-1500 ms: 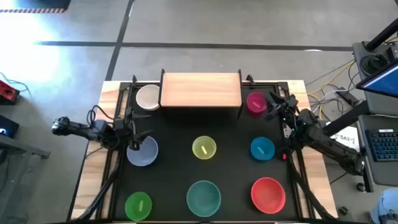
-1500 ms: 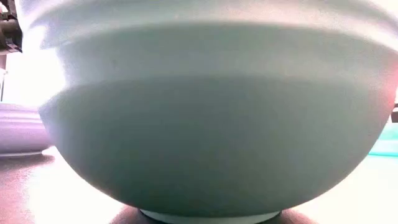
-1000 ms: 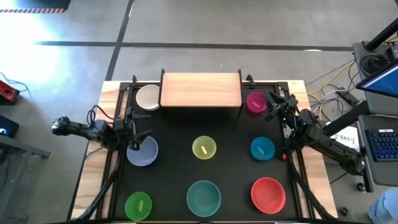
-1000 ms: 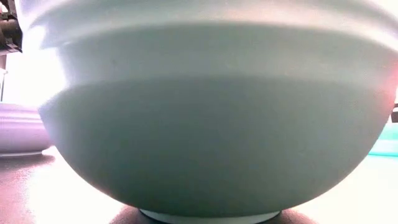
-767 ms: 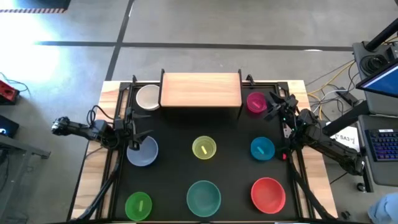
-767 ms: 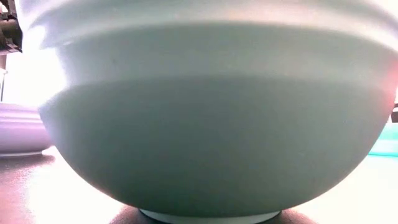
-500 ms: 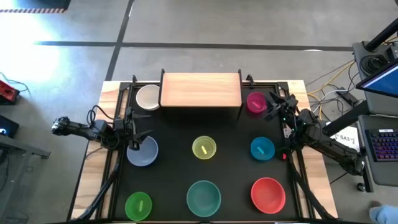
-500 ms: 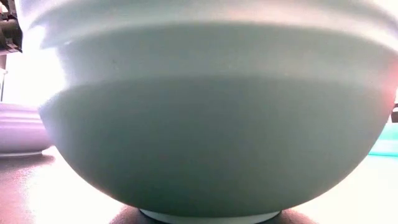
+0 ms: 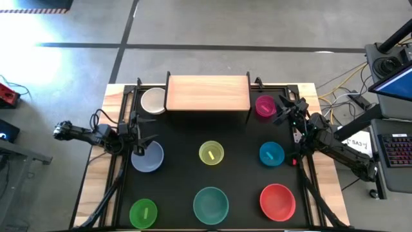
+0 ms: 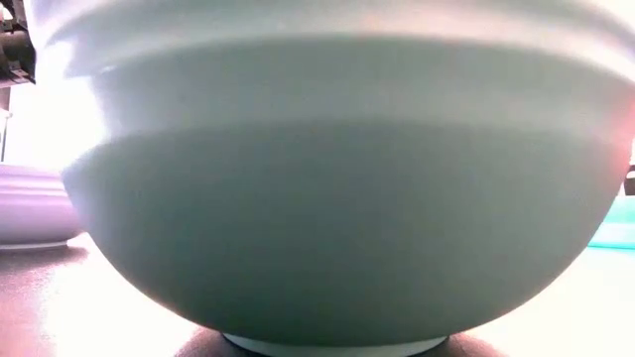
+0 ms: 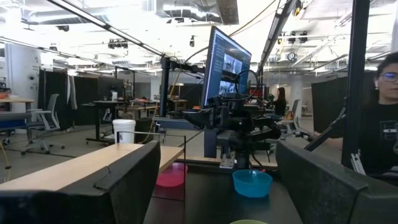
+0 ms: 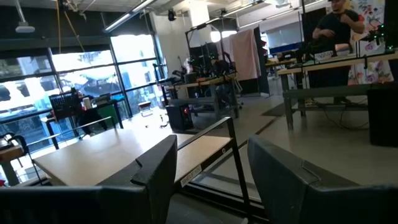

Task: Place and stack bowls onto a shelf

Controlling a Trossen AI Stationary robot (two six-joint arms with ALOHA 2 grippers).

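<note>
Counting bowls: eight, all on the black table (image 9: 180,135), none stacked.
Far row: white bowl (image 9: 153,100) and magenta bowl (image 9: 264,105), either side of the shelf (image 9: 208,93).
Middle row: lavender bowl (image 9: 147,156), yellow bowl (image 9: 211,154), blue bowl (image 9: 271,153).
Near row: green bowl (image 9: 143,211), teal bowl (image 9: 211,202), red bowl (image 9: 277,200).
Contents: yellow and green each show a pale streak inside; what it is, I cannot tell.
Shelf: one, bare on top.
Left gripper (image 9: 140,145): at the lavender bowl's rim, fingers apart, holding nothing.
Right gripper (image 9: 285,109): just beside the magenta bowl, fingers apart, holding nothing.
Writing: none readable.
</note>
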